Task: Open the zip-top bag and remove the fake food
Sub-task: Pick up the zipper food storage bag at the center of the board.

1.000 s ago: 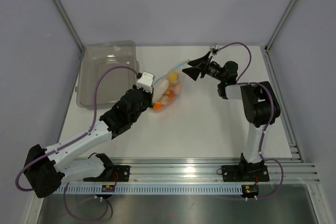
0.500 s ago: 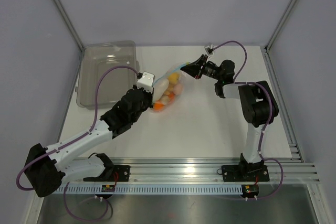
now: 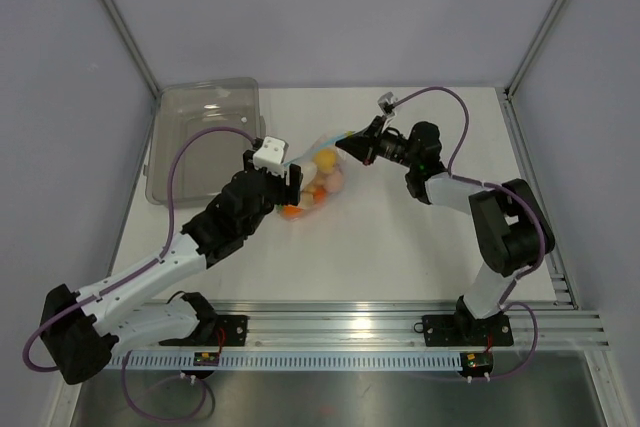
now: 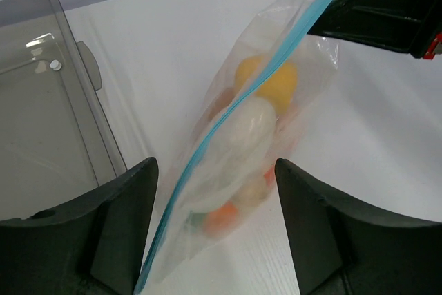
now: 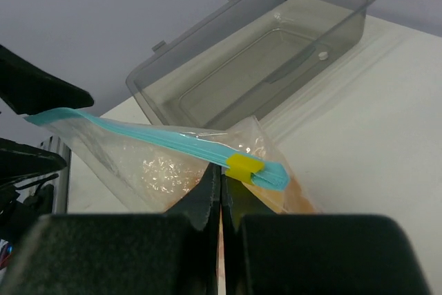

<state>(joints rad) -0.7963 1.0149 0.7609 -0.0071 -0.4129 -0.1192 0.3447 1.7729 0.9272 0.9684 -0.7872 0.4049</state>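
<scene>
The zip-top bag (image 3: 318, 169) is clear, with a light blue strip (image 4: 228, 112) and a yellow slider (image 5: 245, 165) at its far end. It slants from my left gripper up to my right one. Fake food shows through the film: a yellow piece (image 4: 268, 84), a white one (image 4: 245, 126) and an orange one (image 4: 221, 217). My right gripper (image 3: 352, 139) is shut on the bag's corner just below the slider, its tips (image 5: 221, 170) pinching the film. My left gripper (image 4: 214, 170) stands open, its fingers either side of the bag's lower end (image 3: 290, 183) without squeezing it.
A smoky-grey translucent tray (image 3: 200, 137) sits at the table's back left, just left of my left gripper (image 4: 48, 122) and behind the bag in the right wrist view (image 5: 262, 53). White table (image 3: 400, 237) lies in front of and right of the bag.
My right gripper has moved left to the bag's slider corner and shut on it. My left gripper has opened and let go of the bag's near end.
</scene>
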